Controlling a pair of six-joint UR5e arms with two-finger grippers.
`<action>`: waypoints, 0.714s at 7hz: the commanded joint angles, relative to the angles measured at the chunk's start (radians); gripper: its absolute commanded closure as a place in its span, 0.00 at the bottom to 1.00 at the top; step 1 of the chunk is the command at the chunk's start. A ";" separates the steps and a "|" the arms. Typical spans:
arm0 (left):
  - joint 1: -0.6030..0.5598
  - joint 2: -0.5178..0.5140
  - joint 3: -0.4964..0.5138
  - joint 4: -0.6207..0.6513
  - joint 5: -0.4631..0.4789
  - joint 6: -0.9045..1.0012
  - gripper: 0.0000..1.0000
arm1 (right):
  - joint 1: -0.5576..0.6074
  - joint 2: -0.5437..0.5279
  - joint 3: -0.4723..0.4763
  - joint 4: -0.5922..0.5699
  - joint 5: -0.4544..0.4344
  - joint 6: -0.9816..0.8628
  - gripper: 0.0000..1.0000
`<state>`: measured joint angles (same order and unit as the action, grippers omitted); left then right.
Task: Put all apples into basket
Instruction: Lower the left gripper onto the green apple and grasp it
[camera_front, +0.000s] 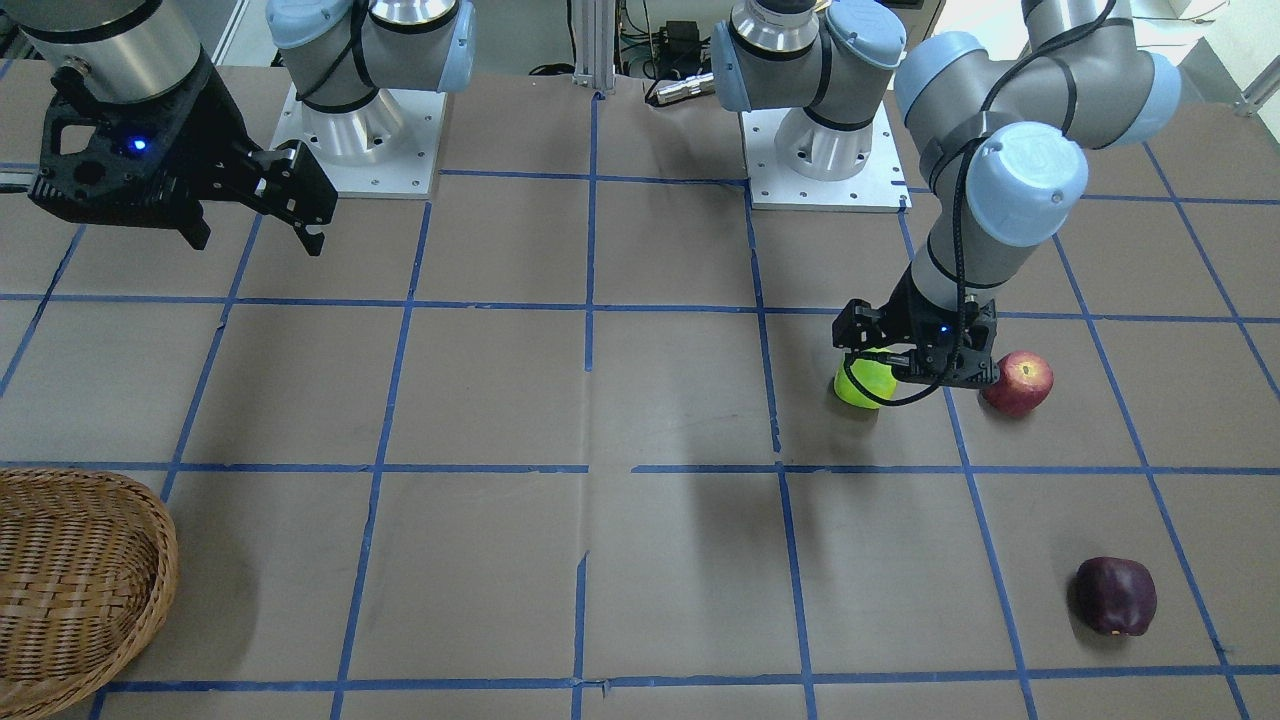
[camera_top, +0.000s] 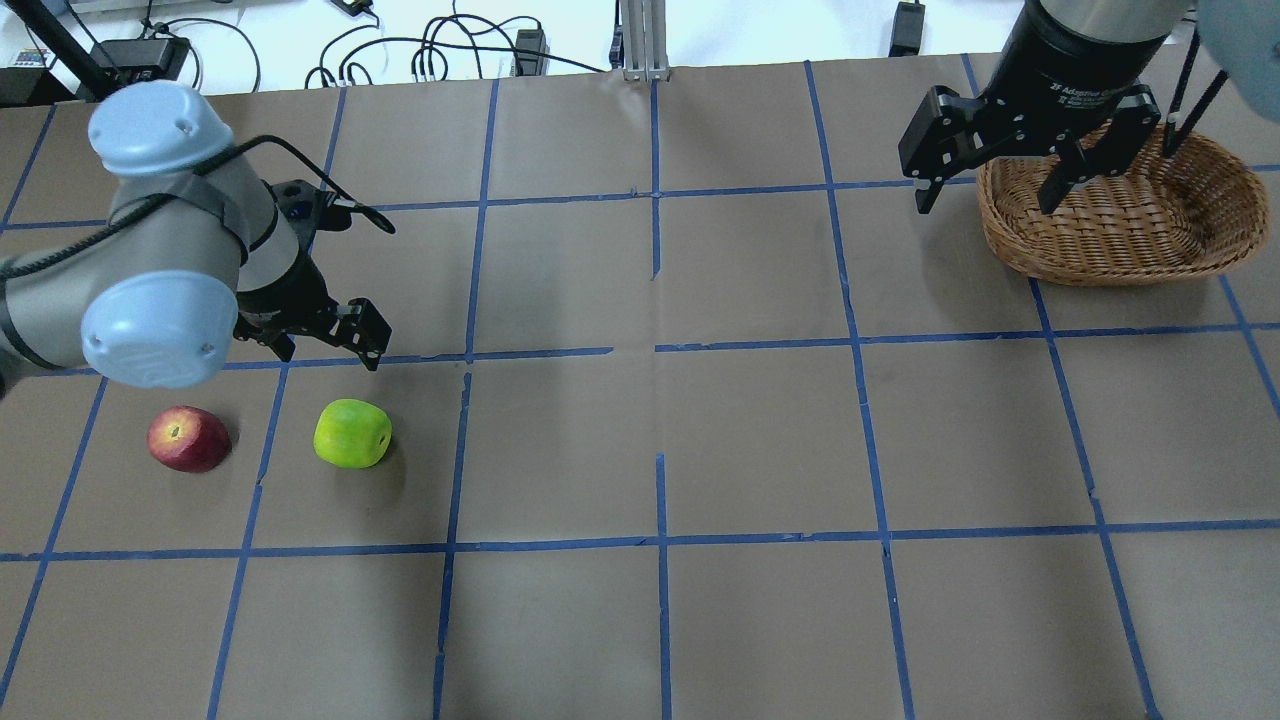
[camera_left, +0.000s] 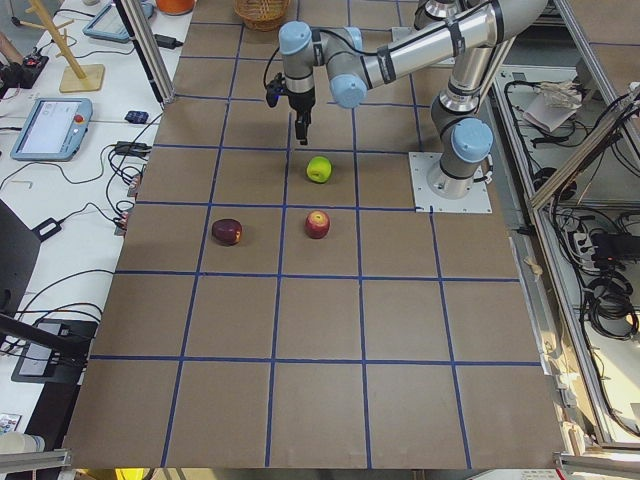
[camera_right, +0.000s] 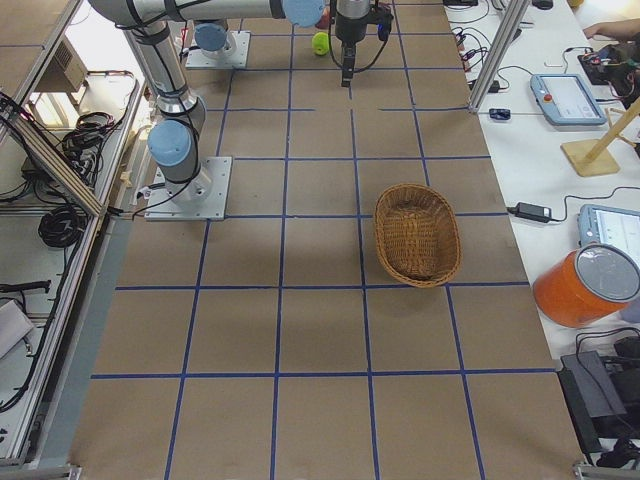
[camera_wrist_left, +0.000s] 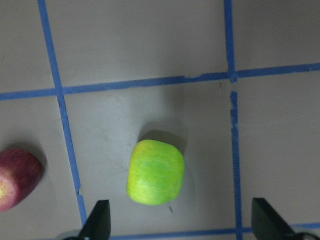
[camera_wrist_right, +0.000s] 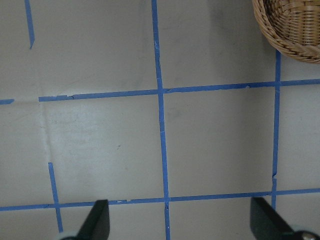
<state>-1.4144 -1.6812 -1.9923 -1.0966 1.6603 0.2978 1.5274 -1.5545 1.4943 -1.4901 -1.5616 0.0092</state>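
Note:
The lime green apple (camera_top: 352, 433) lies on the table, with the red apple (camera_top: 188, 438) beside it. My left gripper (camera_top: 326, 350) hovers open and empty just above and behind the green apple (camera_wrist_left: 156, 172), which shows ahead of its two fingertips (camera_wrist_left: 97, 222). In the front-facing view the gripper body partly hides the green apple (camera_front: 862, 385); the red apple (camera_front: 1018, 382) and the maroon apple (camera_front: 1115, 596) lie apart from it. My right gripper (camera_top: 985, 195) is open and empty, raised beside the wicker basket (camera_top: 1100, 268).
Brown table with a grid of blue tape lines (camera_top: 657, 345). The basket (camera_front: 165, 560) sits near one table edge, far from the apples. The two arm bases (camera_front: 365, 150) stand at the robot's edge. Tablets and an orange tub (camera_right: 585, 285) sit off the table.

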 joint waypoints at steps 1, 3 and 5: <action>0.005 -0.075 -0.140 0.149 0.038 0.038 0.00 | 0.000 -0.001 0.000 -0.002 -0.002 0.000 0.00; 0.005 -0.119 -0.152 0.176 0.044 0.043 0.02 | -0.001 -0.003 0.000 -0.002 0.000 0.000 0.00; 0.003 -0.140 -0.140 0.181 0.049 0.052 0.75 | -0.001 -0.004 -0.002 -0.004 0.002 0.000 0.00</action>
<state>-1.4100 -1.8083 -2.1369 -0.9213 1.7059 0.3485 1.5269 -1.5579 1.4937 -1.4936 -1.5600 0.0092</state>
